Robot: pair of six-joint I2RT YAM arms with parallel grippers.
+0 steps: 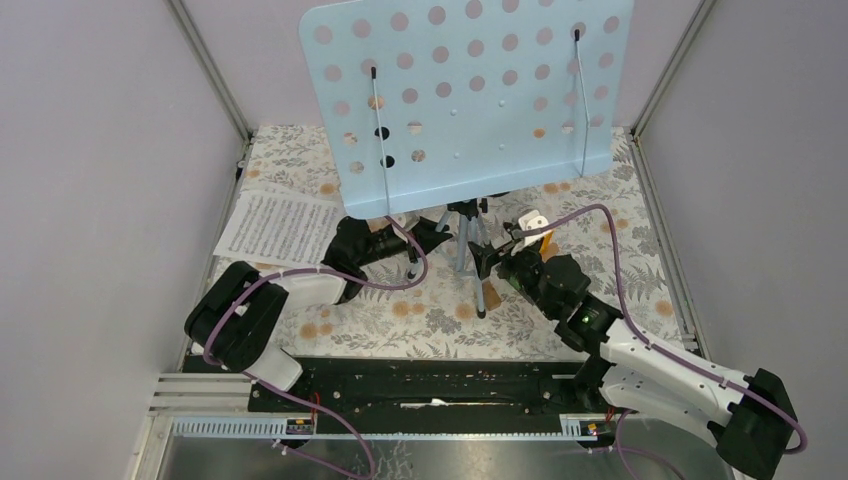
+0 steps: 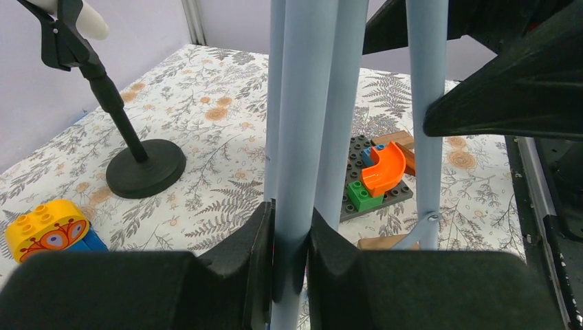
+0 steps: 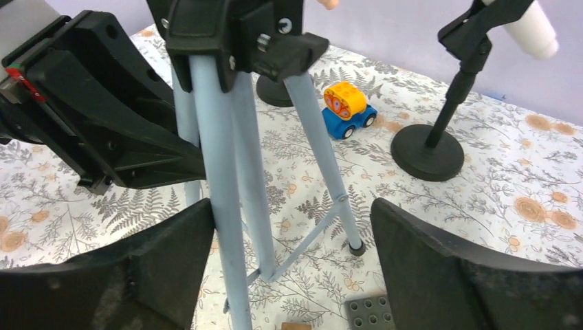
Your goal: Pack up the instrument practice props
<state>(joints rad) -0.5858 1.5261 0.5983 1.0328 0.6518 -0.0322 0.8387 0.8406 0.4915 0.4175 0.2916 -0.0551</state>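
The light-blue music rack (image 1: 470,100) stood on its tripod legs (image 1: 465,240) mid-table, with the sheet-music pages (image 1: 280,225) lying to its left. The left gripper (image 2: 289,254) was clamped on one leg. The right gripper (image 3: 292,230) gaped wide around the neighbouring legs, gripping nothing. To fold the tripod well, the left should probably steady its leg while the right closed squarely on a single leg, clear of the thin brace (image 3: 313,230). From above, the panel hid much of the far table (image 1: 430,320). Only the tip of a pinkish microphone showed, and it was unclear whether the right gripper's left finger touched a leg.
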